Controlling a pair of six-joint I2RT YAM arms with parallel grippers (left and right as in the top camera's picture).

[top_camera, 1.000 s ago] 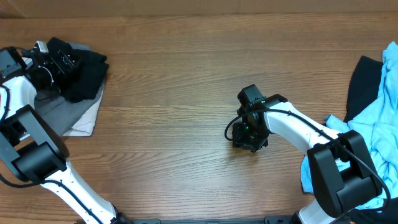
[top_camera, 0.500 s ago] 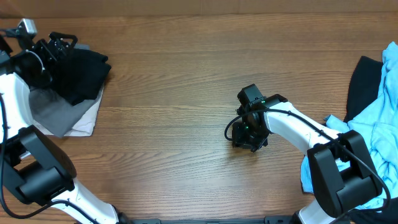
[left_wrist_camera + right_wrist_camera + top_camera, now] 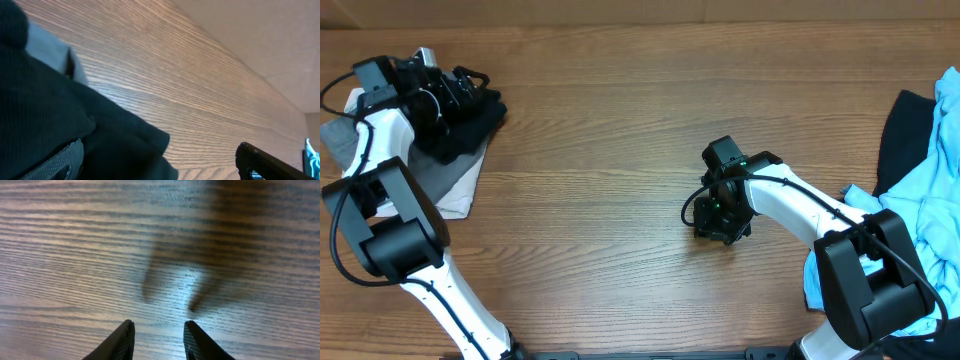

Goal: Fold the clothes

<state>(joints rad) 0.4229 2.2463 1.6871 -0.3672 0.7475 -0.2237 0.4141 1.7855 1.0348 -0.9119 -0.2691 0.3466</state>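
Folded clothes lie piled at the table's far left: a black garment (image 3: 470, 128) on top of a grey one (image 3: 442, 176) and a white one (image 3: 460, 202). My left gripper (image 3: 470, 88) hovers over the black garment's far edge. In the left wrist view its fingers (image 3: 55, 165) stand wide apart and open, with black fabric (image 3: 45, 115) bulging beside the left finger and grey cloth (image 3: 47, 42) behind. My right gripper (image 3: 720, 215) points down at bare wood mid-table; its jaws (image 3: 159, 329) are partly apart with nothing between them.
A heap of light blue cloth (image 3: 940, 190) and a black garment (image 3: 900, 135) lies at the right edge, beside the right arm's base. Brown wooden tabletop (image 3: 600, 180) stretches between the two piles.
The left arm has swung from the far left edge rightwards over the black garment, whose top fold has shifted slightly right. The right arm has stayed still.
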